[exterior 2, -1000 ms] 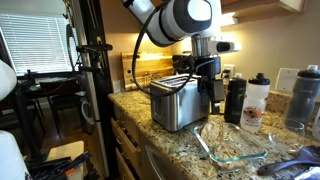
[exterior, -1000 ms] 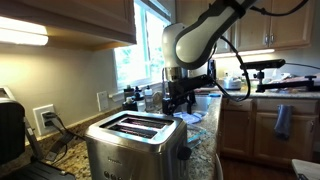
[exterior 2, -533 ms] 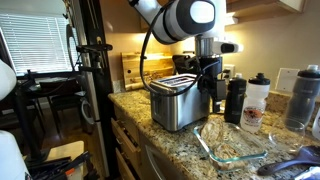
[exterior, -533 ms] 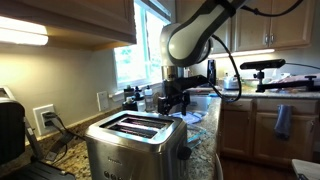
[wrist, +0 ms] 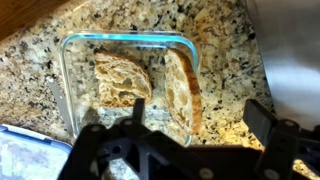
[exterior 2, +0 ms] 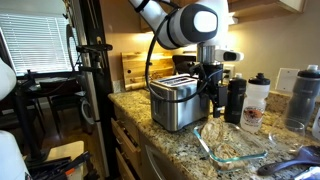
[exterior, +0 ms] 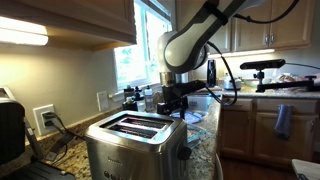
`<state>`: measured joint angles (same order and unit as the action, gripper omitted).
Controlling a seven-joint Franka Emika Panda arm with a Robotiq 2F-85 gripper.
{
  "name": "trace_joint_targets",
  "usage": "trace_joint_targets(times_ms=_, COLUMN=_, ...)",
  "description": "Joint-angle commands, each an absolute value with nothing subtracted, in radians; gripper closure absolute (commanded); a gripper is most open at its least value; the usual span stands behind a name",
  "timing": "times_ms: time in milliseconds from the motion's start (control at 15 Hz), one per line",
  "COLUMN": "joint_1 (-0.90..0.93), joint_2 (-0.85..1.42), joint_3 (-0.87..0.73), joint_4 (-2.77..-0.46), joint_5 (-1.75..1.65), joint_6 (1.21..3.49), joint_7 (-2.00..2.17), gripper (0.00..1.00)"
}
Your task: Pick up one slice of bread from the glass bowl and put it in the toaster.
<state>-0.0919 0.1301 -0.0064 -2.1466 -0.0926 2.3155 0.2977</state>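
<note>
Black gripper (wrist: 198,108) hanging over a speckled stone counter (wrist: 40,45), with both fingers (wrist: 140,108) spread wide apart and holding nothing. Down below the fingers, not touching them: a clear glass bowl (wrist: 68,60) with straight sides. Inside it, a flat, tan slice of bread (wrist: 118,78) with a darker crust, lying down, just past one fingertip. Next to that, a second brown slice (wrist: 183,90) tipped up on its edge, between the two fingers and nearer the same one. Off past the other finger, close to the bowl but apart from it, a big boxy shiny steel toaster (exterior: 133,142) with two long dark slots on top. Near the bowl's corner, a blue-rimmed see-through lid (wrist: 25,150).
</note>
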Motion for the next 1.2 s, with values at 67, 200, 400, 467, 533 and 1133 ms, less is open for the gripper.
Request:
trace_joint_targets(times_ms=67, joint_1=-0.075, joint_2=0.158, joint_3=-0.031, joint_4=-2.129, joint_5=-0.071, joint_6=2.319, joint_7=0.254, gripper=0.0)
trace_joint_targets(times_ms=200, joint_1=-0.074, joint_2=0.166, joint_3=-0.033, joint_4=-2.128, joint_5=-0.073, joint_6=2.318, joint_7=0.253, gripper=0.0)
trace_joint_targets(times_ms=400, joint_1=-0.073, joint_2=0.174, joint_3=-0.035, joint_4=-2.125, joint_5=-0.075, joint_6=2.316, joint_7=0.255, gripper=0.0)
trace_joint_targets(times_ms=467, joint_1=-0.072, joint_2=0.178, joint_3=-0.035, joint_4=-2.125, joint_5=-0.078, joint_6=2.318, joint_7=0.259, gripper=0.0)
trace_joint_targets(times_ms=533, joint_1=-0.071, joint_2=0.18, joint_3=-0.036, joint_4=-2.124, joint_5=-0.081, joint_6=2.318, joint_7=0.263, gripper=0.0)
trace_joint_targets(times_ms=1133, joint_1=-0.068, joint_2=0.194, joint_3=-0.053, joint_4=-2.117, joint_5=-0.121, joint_6=2.32, joint_7=0.295, gripper=0.0)
